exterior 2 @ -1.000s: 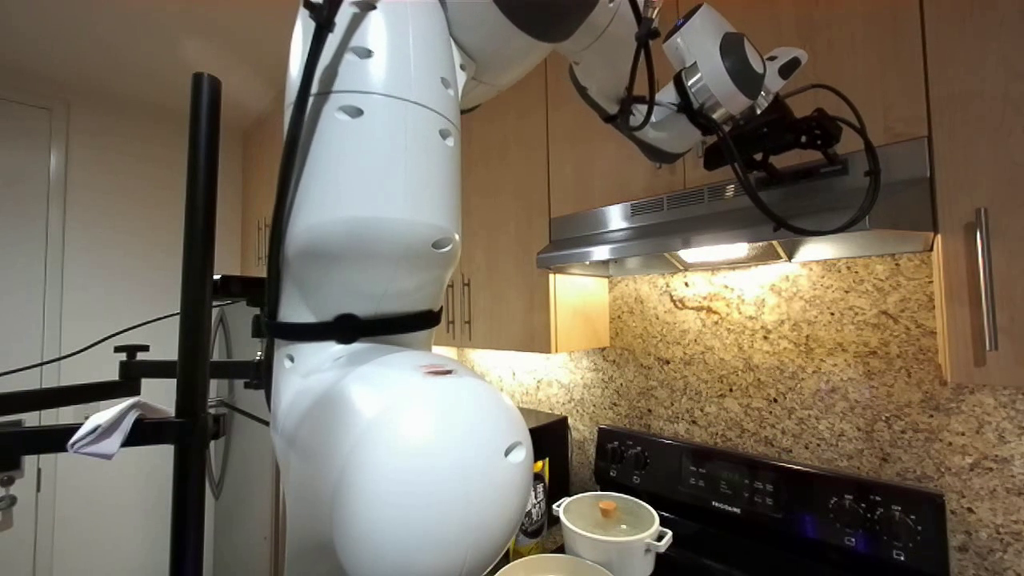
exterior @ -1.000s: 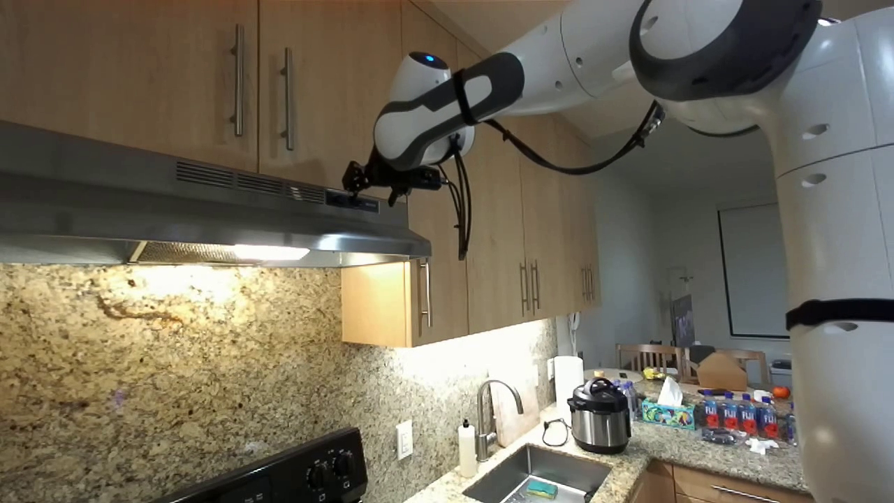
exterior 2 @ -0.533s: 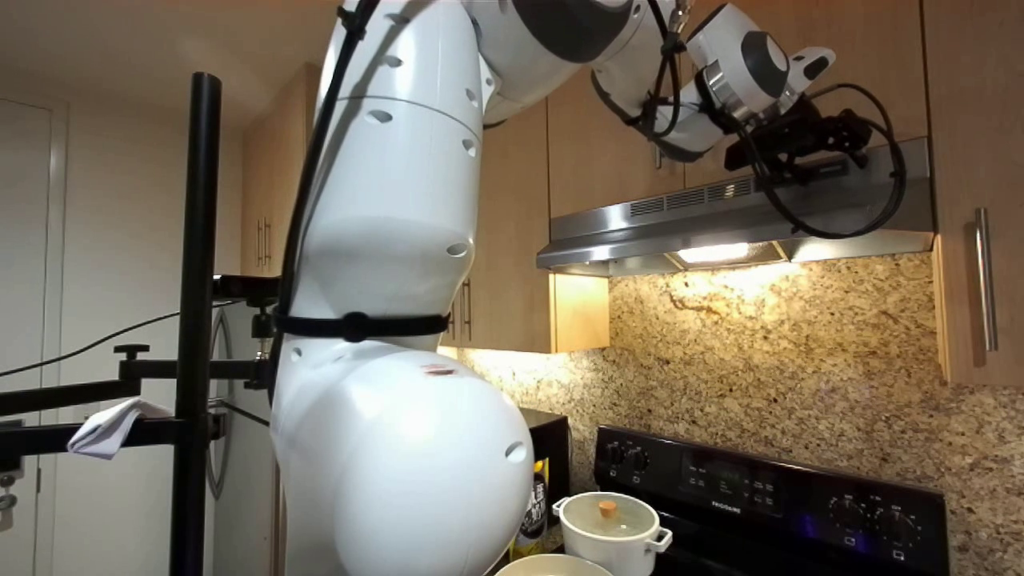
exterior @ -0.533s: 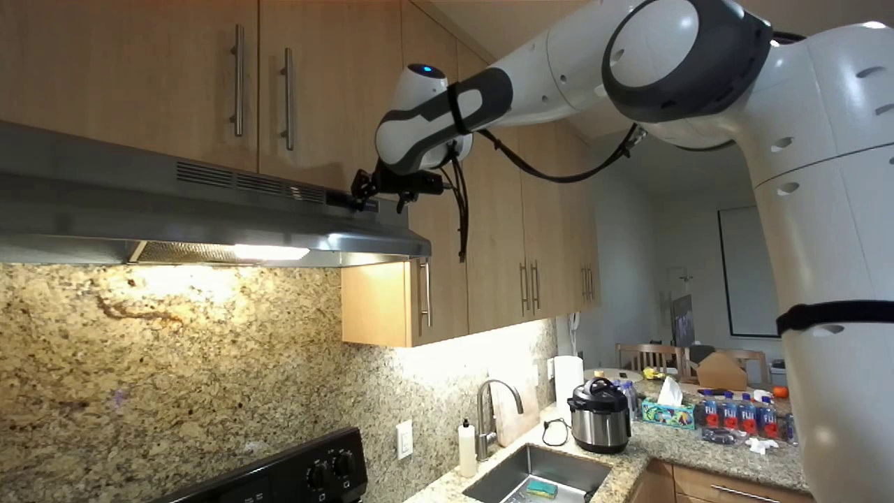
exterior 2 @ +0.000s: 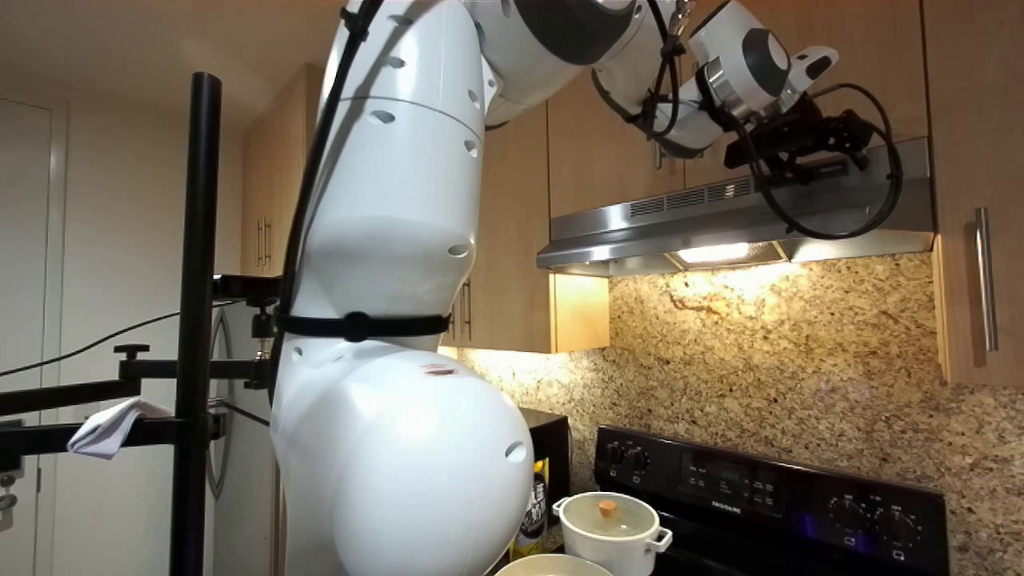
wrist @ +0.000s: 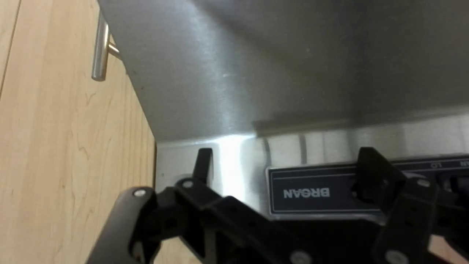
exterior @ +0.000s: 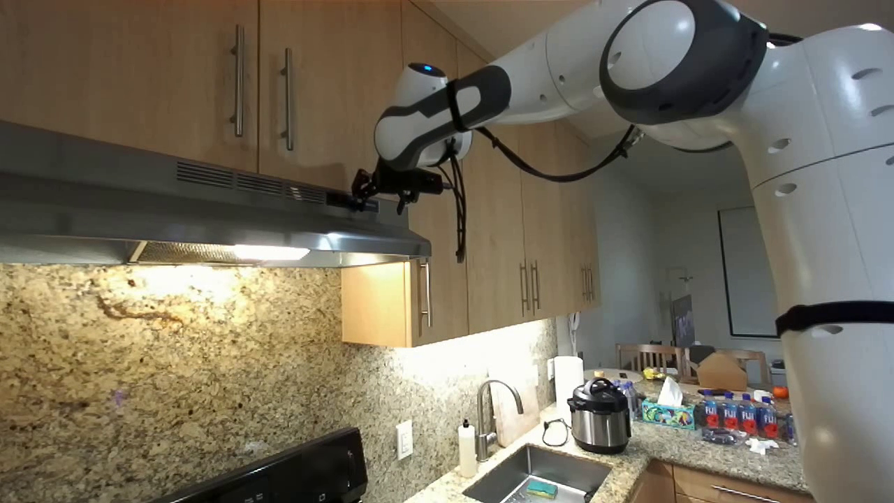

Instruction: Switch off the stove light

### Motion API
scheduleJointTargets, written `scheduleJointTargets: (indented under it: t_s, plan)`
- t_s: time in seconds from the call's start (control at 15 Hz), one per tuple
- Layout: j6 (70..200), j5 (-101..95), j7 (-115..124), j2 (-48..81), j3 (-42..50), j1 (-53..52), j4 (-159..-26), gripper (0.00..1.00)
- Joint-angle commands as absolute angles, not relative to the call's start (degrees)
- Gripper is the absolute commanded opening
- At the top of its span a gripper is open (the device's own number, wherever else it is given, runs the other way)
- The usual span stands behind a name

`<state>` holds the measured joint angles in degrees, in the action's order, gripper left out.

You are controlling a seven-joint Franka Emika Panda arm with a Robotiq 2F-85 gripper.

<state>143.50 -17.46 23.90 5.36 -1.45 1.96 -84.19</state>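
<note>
Your pincer [wrist: 286,156] is spread apart, partly in front of the control panel [wrist: 311,192]; you can't tell contact. Below it, the stove light [exterior 2: 714,254] glows, so switching it off is left.

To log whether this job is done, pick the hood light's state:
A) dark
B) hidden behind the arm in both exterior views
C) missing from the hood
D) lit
D: in both exterior views the light glows white under the hood, with a bright patch on the backsplash below.
</note>
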Motion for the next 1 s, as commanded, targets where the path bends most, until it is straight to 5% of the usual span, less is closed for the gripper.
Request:
scheduleJointTargets:
  t_s: [0.0, 0.93]
  plan:
    - [143.2, -15.3, 23.4, 4.9, -1.6, 2.1, -83.2, 1.00]
    - [142.8, -14.3, 23.7, -0.3, -1.4, 2.1, -88.1, 1.00]
